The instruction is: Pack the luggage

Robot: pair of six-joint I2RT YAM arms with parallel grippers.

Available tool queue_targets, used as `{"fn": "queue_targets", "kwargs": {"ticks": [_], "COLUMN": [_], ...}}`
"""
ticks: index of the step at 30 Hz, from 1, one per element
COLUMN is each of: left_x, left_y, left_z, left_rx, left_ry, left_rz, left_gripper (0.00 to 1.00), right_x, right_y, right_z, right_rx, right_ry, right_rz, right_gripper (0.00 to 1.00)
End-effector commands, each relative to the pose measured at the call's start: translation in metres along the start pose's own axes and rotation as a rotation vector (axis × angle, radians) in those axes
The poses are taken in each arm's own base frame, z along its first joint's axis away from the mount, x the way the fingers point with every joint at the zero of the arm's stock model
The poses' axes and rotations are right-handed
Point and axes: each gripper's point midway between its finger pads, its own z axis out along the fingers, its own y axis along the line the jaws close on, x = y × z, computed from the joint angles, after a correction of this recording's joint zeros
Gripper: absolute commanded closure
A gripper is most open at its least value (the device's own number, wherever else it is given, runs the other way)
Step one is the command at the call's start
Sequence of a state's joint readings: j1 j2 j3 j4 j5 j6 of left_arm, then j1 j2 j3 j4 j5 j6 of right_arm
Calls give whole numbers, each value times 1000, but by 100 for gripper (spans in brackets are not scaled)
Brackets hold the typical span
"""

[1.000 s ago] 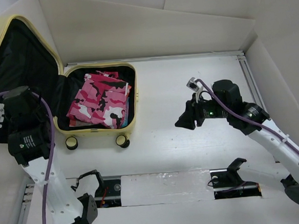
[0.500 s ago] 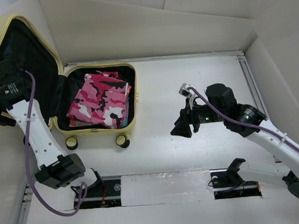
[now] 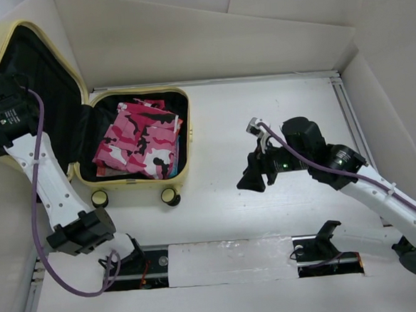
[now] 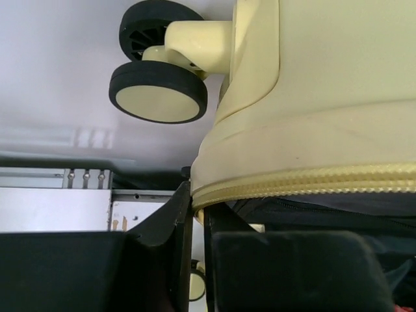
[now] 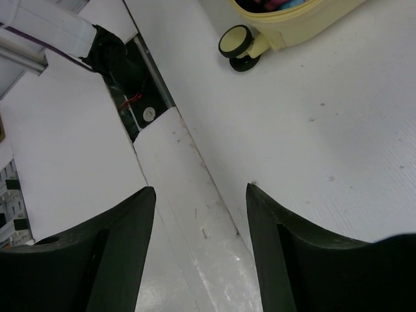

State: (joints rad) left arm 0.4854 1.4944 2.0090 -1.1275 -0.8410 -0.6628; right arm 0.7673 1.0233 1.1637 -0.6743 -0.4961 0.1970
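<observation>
Open yellow luggage [image 3: 135, 182] at the far left corner of the table [image 3: 263, 123]. Base lying flat, wheels [image 3: 170, 196] toward the near edge, filled with a folded pink camouflage cloth [image 3: 139, 139]. Lid [image 3: 38, 75] standing up along the left edge, black lining facing right.

Along the left edge, left arm [image 3: 49, 181] reaching up to the lid's outer side. Seen from the left wrist: left gripper [image 4: 198, 195] right under the lid's zipped rim [image 4: 305, 179], fingers [image 4: 286, 266] close together with only a thin slit between. Pinching the rim. Twin wheel of the lid above, top left.

Over bare table right of centre, right gripper [image 3: 251, 178] hovering, well apart from the luggage, pointing toward the near left. Fingers [image 5: 97, 260] spread wide, holding nothing.
</observation>
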Motion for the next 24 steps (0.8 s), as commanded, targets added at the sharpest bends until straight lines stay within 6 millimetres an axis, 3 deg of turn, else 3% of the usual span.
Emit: {"fn": "queue_targets", "kwargs": {"ticks": [1, 2, 4, 5, 6, 7, 8, 9, 10, 11, 12, 13, 14, 17, 19, 22, 24], "left_x": [11, 18, 52, 59, 69, 100, 107, 105, 129, 142, 141, 151, 153, 170, 176, 161, 134], "left_y": [-20, -23, -40, -43, -50, -48, -39, -48, -36, -38, -24, -14, -9, 22, 45, 61, 56], "left_z": [-9, -17, -38, -77, -99, -111, -151, -177, -205, -215, -236, -259, -258, -283, -325, -364, -385], "left_rx": [106, 139, 255, 398, 511, 566, 753, 929, 1113, 1186, 1327, 1503, 1488, 1643, 1869, 2124, 2254], "left_ry": [44, 47, 103, 126, 157, 238, 324, 349, 435, 473, 465, 456, 476, 542, 703, 787, 750], "left_rz": [-56, -61, -49, -64, -74, -51, -68, -105, -32, 27, 66, 197, 212, 373, 376, 361, 283], "left_gripper": [100, 100, 100, 100, 100, 100, 100, 100, 100, 97, 83, 29, 0, 0, 0, 0, 0], "right_x": [-5, -2, -4, -5, -8, -12, -13, -12, -10, -12, -10, -8, -9, -16, -22, -35, -41], "right_y": [1, -1, 0, -2, 2, 1, 0, 1, -1, -3, -3, -2, -3, -7, -14, -20, -23], "right_z": [-2, -1, -1, 3, 2, 5, 9, 10, 18, 22, 25, 31, 33, 35, 36, 35, 33], "right_rx": [11, 12, 11, 11, -1, -4, -4, -16, -22, -22, -28, -33, -34, -3, 39, 87, 110], "right_ry": [-20, -12, -20, -17, -23, -33, -34, -33, -15, -15, -2, 16, 15, 0, -16, -50, -68], "right_rz": [-33, -29, -33, -32, -24, -16, -16, -2, 19, 19, 35, 49, 48, 64, 72, 73, 69], "right_gripper": [36, 36, 36, 36, 36, 36, 36, 36, 36, 36, 36, 36, 36, 35, 35, 35, 35]}}
